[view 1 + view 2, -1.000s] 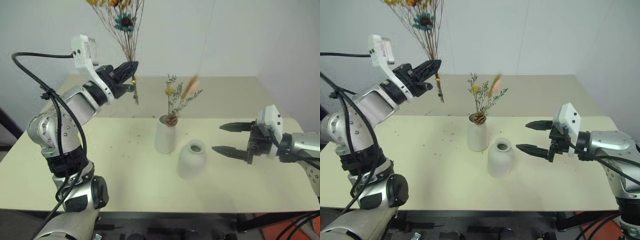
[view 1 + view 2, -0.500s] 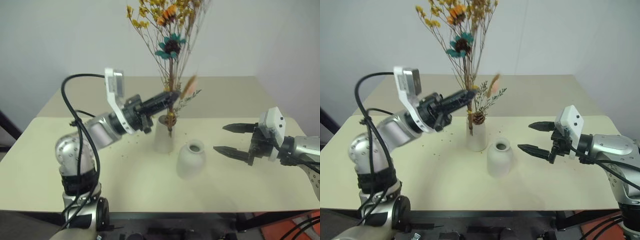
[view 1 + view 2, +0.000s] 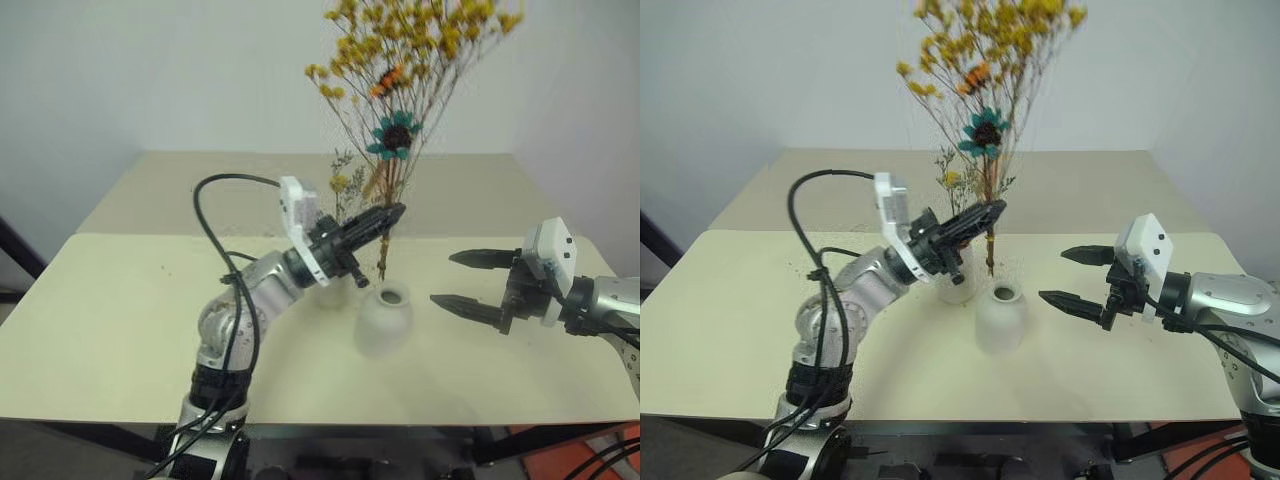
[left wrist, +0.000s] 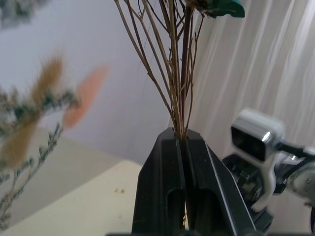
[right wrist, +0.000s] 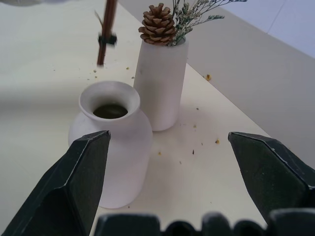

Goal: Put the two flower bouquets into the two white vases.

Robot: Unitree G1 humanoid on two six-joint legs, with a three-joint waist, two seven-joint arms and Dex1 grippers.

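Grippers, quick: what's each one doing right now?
Left gripper: shut on the yellow-orange bouquet, gripping its stems above the squat vase.
Right gripper: open, holding nothing, beside the squat vase.

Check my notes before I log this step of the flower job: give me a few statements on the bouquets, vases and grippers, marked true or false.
1. The left gripper is shut on the yellow bouquet. True.
2. The yellow bouquet's stems already sit inside the squat vase. False: the stem ends hang above the table just behind its mouth.
3. The tall vase holds the pinecone bouquet. True.
4. The right gripper grips the squat vase. False: it is open and beside the vase, apart from it.
5. The squat vase lies tipped over. False: it stands upright.
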